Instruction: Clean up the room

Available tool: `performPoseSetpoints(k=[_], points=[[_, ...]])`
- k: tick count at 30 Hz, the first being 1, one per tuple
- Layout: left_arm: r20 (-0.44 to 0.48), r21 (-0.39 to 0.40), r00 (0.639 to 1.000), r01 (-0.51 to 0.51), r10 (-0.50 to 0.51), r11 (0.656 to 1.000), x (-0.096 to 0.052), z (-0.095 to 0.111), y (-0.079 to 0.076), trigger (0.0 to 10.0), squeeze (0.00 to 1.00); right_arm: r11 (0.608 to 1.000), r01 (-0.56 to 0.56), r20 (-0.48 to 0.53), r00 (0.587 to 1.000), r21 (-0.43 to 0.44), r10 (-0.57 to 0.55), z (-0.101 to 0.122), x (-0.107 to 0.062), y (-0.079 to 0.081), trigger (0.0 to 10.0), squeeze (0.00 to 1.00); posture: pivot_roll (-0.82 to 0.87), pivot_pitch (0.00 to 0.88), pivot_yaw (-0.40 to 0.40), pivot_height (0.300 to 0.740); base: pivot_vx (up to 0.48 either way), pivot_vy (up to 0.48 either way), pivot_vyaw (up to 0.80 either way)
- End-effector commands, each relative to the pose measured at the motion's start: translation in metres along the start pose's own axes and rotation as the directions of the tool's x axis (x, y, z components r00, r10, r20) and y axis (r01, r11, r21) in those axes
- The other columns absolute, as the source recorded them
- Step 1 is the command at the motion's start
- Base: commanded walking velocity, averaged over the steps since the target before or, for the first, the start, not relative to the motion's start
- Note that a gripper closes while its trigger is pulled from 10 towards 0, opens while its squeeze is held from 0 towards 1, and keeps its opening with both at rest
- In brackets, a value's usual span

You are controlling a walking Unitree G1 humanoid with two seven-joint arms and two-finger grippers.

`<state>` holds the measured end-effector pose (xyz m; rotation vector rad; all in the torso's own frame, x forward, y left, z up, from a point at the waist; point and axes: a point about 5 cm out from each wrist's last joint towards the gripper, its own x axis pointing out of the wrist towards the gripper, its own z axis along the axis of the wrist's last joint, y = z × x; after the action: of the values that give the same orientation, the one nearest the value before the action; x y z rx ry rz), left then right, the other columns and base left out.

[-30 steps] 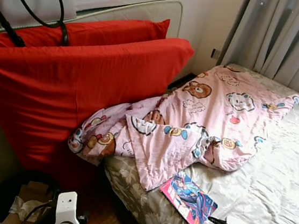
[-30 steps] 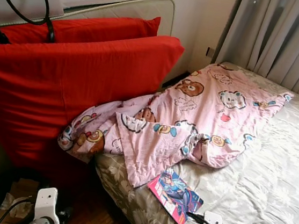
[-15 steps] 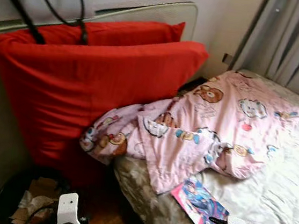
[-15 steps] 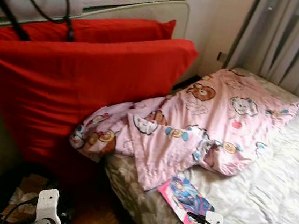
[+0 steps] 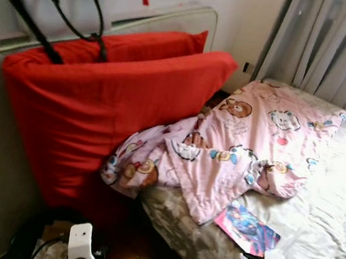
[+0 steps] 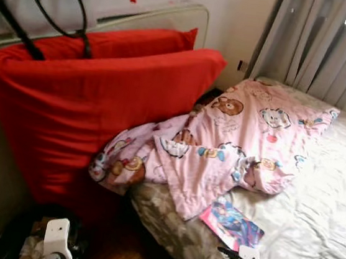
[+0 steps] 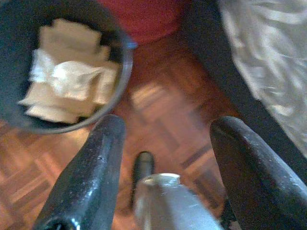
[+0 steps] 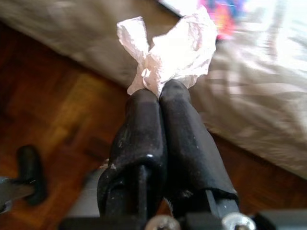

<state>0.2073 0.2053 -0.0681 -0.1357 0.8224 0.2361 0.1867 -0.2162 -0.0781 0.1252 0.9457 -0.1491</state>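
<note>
Right gripper [image 8: 156, 91]: fingers pressed together, pinching a crumpled white tissue [image 8: 172, 50] by its lower folds. The paper stands up past the fingertips, free of the floor and the bed. A tip pinch suits it, since the thing is light and soft.

Left gripper [image 7: 165, 136]: fingers spread wide, nothing between them. It hangs over the reddish-brown parquet floor [image 7: 168, 91], just beside a round dark waste bin [image 7: 122, 72] that already holds crumpled pale paper [image 7: 67, 79].

Outward, in the head views: the bin sits low at the robot's left, at the foot of one large folded red mattress [image 5: 113, 104] leaning on a pale mattress stood on its side against the wall. A rumpled pink cartoon-print blanket [image 5: 246, 144] spills off the folded red mattress onto the pale floral bed cover [image 5: 332, 210]. A colourful comic book [image 5: 249, 221] lies near the mattress edge, close to the right wrist.

Judgement: the tissue is litter bound for the bin, which is on the far side from the arm carrying it, so a turn or a reach across is needed. Blanket and book remain untidied.
</note>
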Motion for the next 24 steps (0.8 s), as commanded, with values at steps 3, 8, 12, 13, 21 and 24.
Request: performPoseSetpoints(k=[3,8,12,13,21,24], points=[[-0.010,0.006,1.000,-0.010,0.010,1.000,0.0002,0.0001,0.0026,10.0,0.00,1.000,-0.014,0.033,0.999,-0.027,0.015,0.0092,0.0011,0.0024,10.0,0.00,0.03,0.000,-0.049,0.740,0.000,0.476,0.53],[-0.009,0.006,1.000,-0.010,0.010,1.000,0.0002,0.0004,0.0028,10.0,0.00,1.000,-0.025,0.028,0.999,-0.011,0.025,0.0086,0.0012,0.0033,10.0,0.00,0.03,0.000,-0.049,0.740,0.000,0.476,0.80],[-0.008,0.006,1.000,-0.010,0.010,1.000,0.0003,0.0006,0.0029,10.0,0.00,0.999,-0.034,0.025,0.999,-0.016,0.034,0.0086,0.0013,0.0039,10.0,0.00,0.04,0.000,-0.048,0.740,0.000,0.476,0.80],[-0.008,0.007,1.000,-0.011,0.011,1.000,0.0003,0.0007,0.0031,10.0,0.00,0.999,-0.030,0.023,0.999,-0.011,0.030,0.0083,0.0013,0.0039,10.0,0.00,0.03,0.000,-0.047,0.740,0.000,0.472,0.00],[-0.010,0.009,1.000,-0.012,0.012,1.000,0.0002,0.0005,0.0034,10.0,0.00,0.999,-0.030,0.021,0.999,-0.019,0.030,0.0082,0.0013,0.0038,10.0,0.00,0.04,0.000,-0.045,0.740,0.000,0.472,0.00],[-0.010,0.011,1.000,-0.011,0.012,1.000,0.0002,0.0002,0.0033,10.0,0.00,0.999,-0.029,0.020,0.999,-0.021,0.029,0.0078,0.0012,0.0036,10.0,0.00,0.04,0.000,-0.044,0.740,0.000,0.474,0.00]])
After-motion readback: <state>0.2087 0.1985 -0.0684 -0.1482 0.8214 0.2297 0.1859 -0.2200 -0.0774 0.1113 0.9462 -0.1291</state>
